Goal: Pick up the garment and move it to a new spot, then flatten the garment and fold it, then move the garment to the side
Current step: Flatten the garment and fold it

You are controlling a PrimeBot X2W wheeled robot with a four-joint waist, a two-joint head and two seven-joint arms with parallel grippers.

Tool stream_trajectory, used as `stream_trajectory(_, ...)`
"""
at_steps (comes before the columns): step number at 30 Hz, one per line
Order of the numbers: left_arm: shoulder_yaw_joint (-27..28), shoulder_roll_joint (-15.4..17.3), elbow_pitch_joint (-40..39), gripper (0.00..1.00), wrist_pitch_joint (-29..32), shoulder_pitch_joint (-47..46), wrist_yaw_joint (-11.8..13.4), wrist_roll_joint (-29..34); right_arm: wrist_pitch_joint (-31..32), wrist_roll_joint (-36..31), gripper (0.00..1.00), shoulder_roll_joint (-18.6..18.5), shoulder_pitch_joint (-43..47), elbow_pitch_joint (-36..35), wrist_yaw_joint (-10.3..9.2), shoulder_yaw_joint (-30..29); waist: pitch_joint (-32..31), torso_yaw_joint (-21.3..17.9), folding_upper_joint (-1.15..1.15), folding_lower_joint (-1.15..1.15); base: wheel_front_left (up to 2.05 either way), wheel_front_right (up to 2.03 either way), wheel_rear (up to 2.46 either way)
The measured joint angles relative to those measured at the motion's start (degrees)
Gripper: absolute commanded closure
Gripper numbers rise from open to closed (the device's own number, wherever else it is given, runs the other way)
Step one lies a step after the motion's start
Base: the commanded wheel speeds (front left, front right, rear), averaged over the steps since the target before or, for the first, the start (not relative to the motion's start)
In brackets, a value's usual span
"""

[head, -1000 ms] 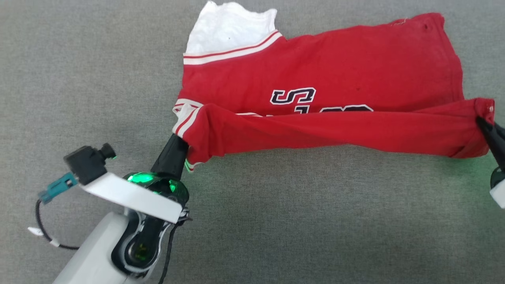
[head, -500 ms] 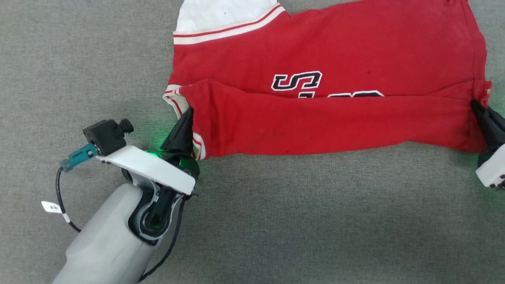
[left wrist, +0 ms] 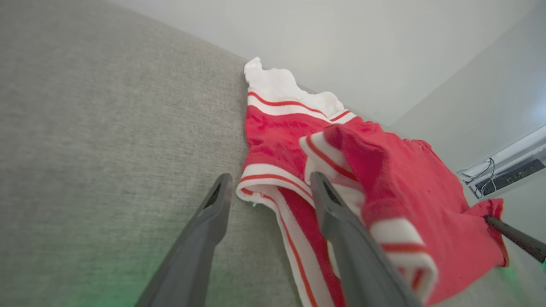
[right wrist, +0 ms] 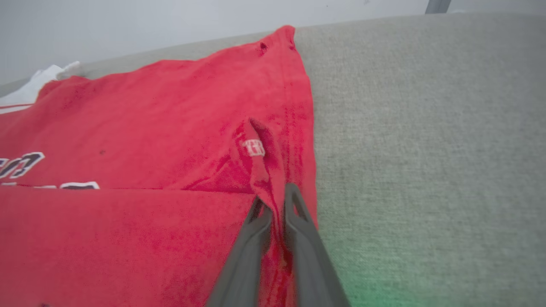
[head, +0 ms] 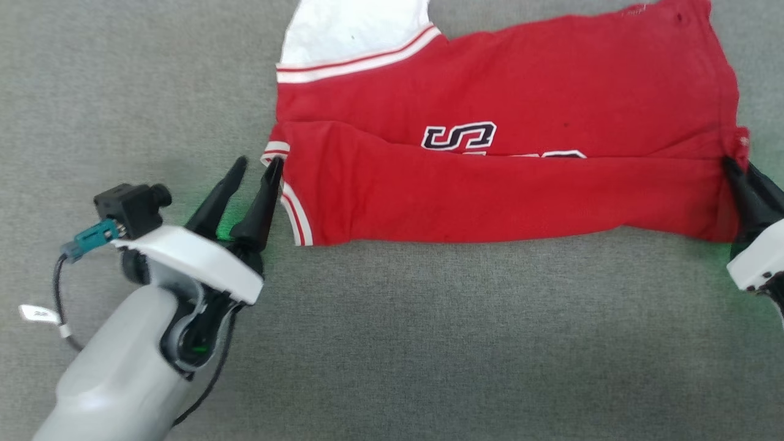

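The garment (head: 502,79), a red shirt with a white striped-trim sleeve at its far left, lies on the grey surface with its near edge folded up over the black-and-white print. Just left of the folded sleeve end my left gripper (head: 256,164) stands open, with nothing held. In the left wrist view the left gripper (left wrist: 271,179) spreads wide beside the garment (left wrist: 396,187), whose striped trim touches the right-hand finger. My right gripper (head: 735,174) pinches the garment's right corner. In the right wrist view the right gripper (right wrist: 275,196) has a ridge of the garment (right wrist: 149,106) between its fingers.
A grey fabric surface (head: 429,343) stretches around the garment, with bare room in front and to the left. A pale wall (left wrist: 341,42) rises behind the surface's far edge. A black cable with a teal connector (head: 89,239) hangs off my left wrist.
My left gripper has opened, let go of the sleeve end and drawn back a little. The lifted near edge now lies folded on the garment. The right gripper still pinches its corner.
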Motion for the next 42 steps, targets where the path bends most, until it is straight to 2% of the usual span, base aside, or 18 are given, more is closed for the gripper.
stream_trajectory(5,-0.3,4.6,-3.8,0.0,0.1,0.0,-0.1,4.1,-0.9,0.0,0.0,0.1,2.1,-0.5,0.0,-0.6,-3.2,0.6,0.0,0.0,0.0,0.0,0.0)
stream_trajectory(7,-1.1,6.8,-6.2,0.0,2.2,-0.7,-0.1,4.4,-1.1,0.0,0.0,0.1,2.8,-1.2,0.0,-1.1,-4.2,1.0,0.0,0.0,0.0,0.0,0.0)
stream_trajectory(8,-1.1,6.8,-6.2,0.0,2.2,-0.7,-0.1,4.4,-1.1,0.0,0.0,0.1,2.8,-1.2,0.0,-1.1,-4.2,1.0,0.0,0.0,0.0,0.0,0.0)
stream_trajectory(10,-2.6,8.8,-9.2,0.0,7.7,-2.1,0.0,4.3,-1.2,0.0,0.0,0.1,3.3,-1.9,0.0,-1.5,-4.9,1.5,0.0,0.0,0.0,0.0,0.0)
stream_trajectory(13,-5.8,11.6,-12.4,0.0,20.2,-3.7,1.3,2.9,-1.0,-0.2,0.0,0.0,3.4,-2.9,0.0,-2.3,-5.4,2.0,0.0,0.0,0.0,0.0,0.0)
stream_trajectory(17,-7.6,13.2,-16.6,0.0,34.2,-5.9,3.4,-3.2,-0.7,-0.6,0.0,0.5,3.4,-4.2,0.0,-2.3,-5.5,1.5,0.0,0.0,0.0,0.0,0.0)
stream_trajectory(22,-9.7,15.1,-19.7,0.0,46.5,-7.2,6.1,-7.6,-0.3,-1.0,0.0,1.3,2.8,-5.8,0.0,-1.6,-4.9,-0.1,0.0,0.0,0.0,0.0,0.0)
stream_trajectory(24,-10.3,15.4,-19.2,0.0,49.1,-8.0,7.7,-7.9,-0.3,-1.0,0.0,1.5,2.7,-6.2,0.0,-1.5,-4.4,-0.9,0.0,0.0,0.0,0.0,0.0)
stream_trajectory(29,-11.3,14.8,-14.8,0.0,52.0,-8.3,8.8,-9.1,-0.3,-1.0,0.0,2.1,1.9,-7.6,0.0,-1.1,-2.7,-2.8,0.0,0.0,0.0,0.0,0.0)
stream_trajectory(33,-10.8,13.3,-9.5,0.0,52.2,-9.8,8.4,-10.1,-0.3,-1.0,0.0,2.3,1.4,-8.2,0.0,-1.2,-1.0,-4.4,0.0,0.0,0.0,0.0,0.0)
stream_trajectory(38,-10.0,12.1,-4.5,0.0,53.6,-11.9,6.2,-11.8,-0.3,-1.0,0.0,2.5,0.7,-8.8,0.0,-1.2,0.8,-6.1,0.0,0.0,0.0,0.0,0.0)
stream_trajectory(39,-9.9,12.0,-3.8,0.22,54.3,-12.3,5.8,-12.4,-0.3,-1.0,0.0,2.6,0.7,-8.9,0.0,-1.2,1.0,-6.3,0.01,0.0,0.0,0.0,0.0)
stream_trajectory(41,-9.9,12.1,-2.7,0.82,55.0,-13.0,4.8,-12.8,-0.3,-1.0,0.0,2.5,0.7,-9.1,0.0,-1.2,1.4,-6.7,0.0,0.0,0.0,0.0,0.0)
stream_trajectory(42,-9.7,12.2,-2.2,1.0,55.2,-13.2,4.4,-13.1,-0.3,-1.0,0.0,2.5,0.7,-9.2,0.0,-1.3,1.6,-6.7,0.0,0.0,0.0,0.0,0.0)
